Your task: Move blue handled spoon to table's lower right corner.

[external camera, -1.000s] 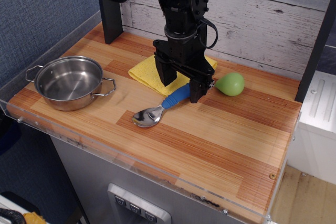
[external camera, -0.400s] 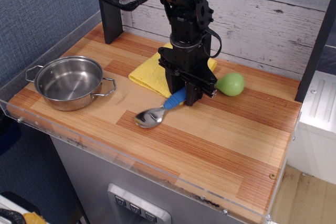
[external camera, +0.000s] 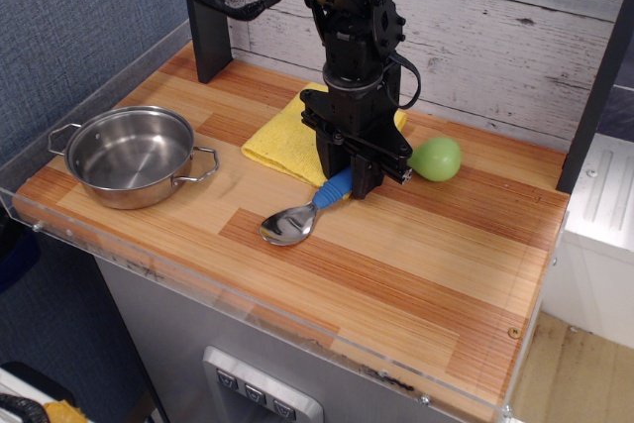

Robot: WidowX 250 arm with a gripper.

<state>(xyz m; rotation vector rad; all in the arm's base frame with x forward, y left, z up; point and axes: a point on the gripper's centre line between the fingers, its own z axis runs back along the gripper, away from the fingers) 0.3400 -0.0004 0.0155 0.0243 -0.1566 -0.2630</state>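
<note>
The blue handled spoon (external camera: 302, 215) lies near the middle of the striped wood table (external camera: 416, 264), its shiny metal bowl pointing front-left and its blue handle running up into my gripper. My black gripper (external camera: 346, 183) comes straight down from above and is shut on the upper end of the blue handle. The spoon's bowl looks just at or slightly above the wood; I cannot tell whether it touches. The table's lower right corner (external camera: 495, 383) lies well to the front right of the gripper.
A steel pot (external camera: 131, 155) with two handles stands at the left. A yellow cloth (external camera: 282, 136) lies behind the gripper. A green pear-shaped object (external camera: 435, 158) sits to its right. A clear acrylic rim (external camera: 258, 314) edges the table front.
The gripper's fingers, open around the handle a second ago, have closed on it. The spoon has shifted slightly to the right with the gripper.
</note>
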